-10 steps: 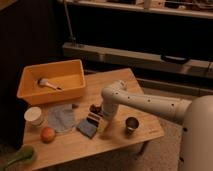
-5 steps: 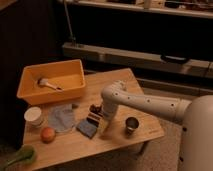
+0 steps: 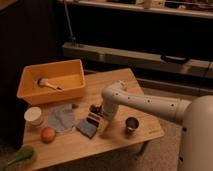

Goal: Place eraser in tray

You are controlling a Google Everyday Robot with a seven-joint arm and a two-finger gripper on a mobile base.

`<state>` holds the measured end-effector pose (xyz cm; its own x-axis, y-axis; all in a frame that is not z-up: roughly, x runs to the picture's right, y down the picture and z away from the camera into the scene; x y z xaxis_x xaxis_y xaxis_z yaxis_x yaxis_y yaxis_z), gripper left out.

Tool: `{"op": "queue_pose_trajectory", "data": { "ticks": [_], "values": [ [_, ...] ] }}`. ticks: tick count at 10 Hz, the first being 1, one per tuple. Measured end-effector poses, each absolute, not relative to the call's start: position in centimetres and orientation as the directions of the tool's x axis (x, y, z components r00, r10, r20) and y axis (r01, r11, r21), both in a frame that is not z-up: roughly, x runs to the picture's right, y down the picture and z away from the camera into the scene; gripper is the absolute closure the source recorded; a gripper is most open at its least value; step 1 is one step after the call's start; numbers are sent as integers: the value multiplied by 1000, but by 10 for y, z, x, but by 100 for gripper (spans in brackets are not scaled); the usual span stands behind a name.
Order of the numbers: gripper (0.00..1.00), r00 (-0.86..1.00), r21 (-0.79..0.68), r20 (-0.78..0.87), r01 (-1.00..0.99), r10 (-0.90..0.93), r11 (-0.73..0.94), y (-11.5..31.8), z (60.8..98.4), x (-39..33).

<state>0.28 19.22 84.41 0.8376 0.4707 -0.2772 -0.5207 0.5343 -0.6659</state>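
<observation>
The eraser (image 3: 94, 118), a small blue-grey block, lies on the wooden table (image 3: 135, 80) near its middle front. The dark red cluster (image 3: 95, 108) sits just behind it. My gripper (image 3: 103, 123) points down at the eraser's right side, at table level, right against it. The white arm (image 3: 150, 104) reaches in from the right. The yellow-orange tray (image 3: 52, 95) stands at the table's back left, apart from the eraser.
A light-handled tool (image 3: 47, 83) lies inside the tray. A white cup (image 3: 34, 115), a grey-blue cloth (image 3: 62, 118), an orange fruit (image 3: 47, 134) and a green object (image 3: 17, 156) are at the left front. A metal cup (image 3: 131, 124) stands right of the gripper.
</observation>
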Motion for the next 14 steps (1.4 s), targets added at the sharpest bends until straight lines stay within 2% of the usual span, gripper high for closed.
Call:
{"op": "queue_pose_trajectory", "data": {
  "ticks": [2,3,5,7,10,11,14],
  "values": [
    [20,838,-665,-277,-520,470,536,193,848,1],
    [27,840,-664,-275,-517,467,539,193,850,-1],
    [44,846,-664,-264,-508,464,548,193,851,-7],
    [67,853,-661,-243,-494,463,565,189,847,-15],
    [95,852,-656,-213,-487,477,577,178,836,-24],
    [100,843,-656,-200,-493,499,571,172,828,-25],
    [100,817,-651,-148,-505,557,567,137,786,-28]
  ]
}}
